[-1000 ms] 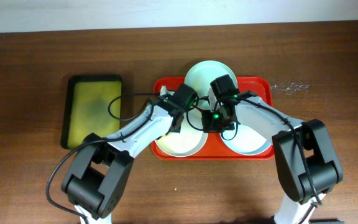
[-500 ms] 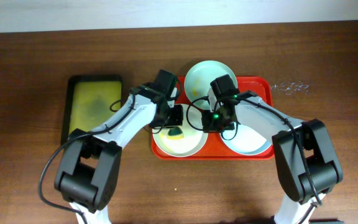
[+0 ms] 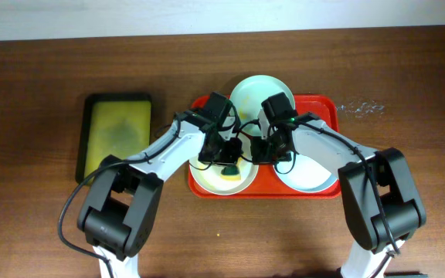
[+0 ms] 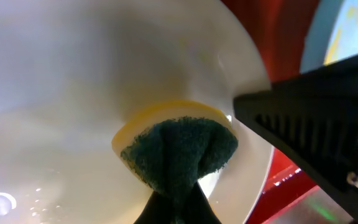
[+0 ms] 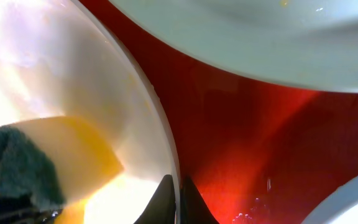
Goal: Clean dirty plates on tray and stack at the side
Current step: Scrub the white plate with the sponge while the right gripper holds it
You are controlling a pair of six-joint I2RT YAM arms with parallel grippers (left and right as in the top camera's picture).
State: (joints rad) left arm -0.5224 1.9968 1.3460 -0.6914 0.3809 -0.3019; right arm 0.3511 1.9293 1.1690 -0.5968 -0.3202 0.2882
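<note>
The red tray (image 3: 327, 108) holds three plates: mint green (image 3: 257, 91) at the back, white (image 3: 211, 181) at front left, pale blue (image 3: 311, 176) at front right. My left gripper (image 3: 224, 158) is shut on a yellow and dark green sponge (image 3: 229, 167), pressed on the white plate (image 4: 73, 74). The left wrist view shows the sponge (image 4: 176, 149) in my left gripper's jaws (image 4: 176, 202). My right gripper (image 3: 259, 151) is shut on the white plate's right rim (image 5: 160, 124), with its jaws (image 5: 179, 198) astride the edge. The sponge also shows in the right wrist view (image 5: 23, 168).
A smaller black-rimmed yellow-green tray (image 3: 118, 135) lies left of the red tray on the brown table. Both arms meet over the red tray's middle. In the right wrist view the mint plate (image 5: 260, 31) and bare red tray floor (image 5: 241, 124) lie beside the white plate.
My left arm swung out to the left and back to the right, moving the sponge across the white plate. My right gripper has stayed on the plate's rim.
</note>
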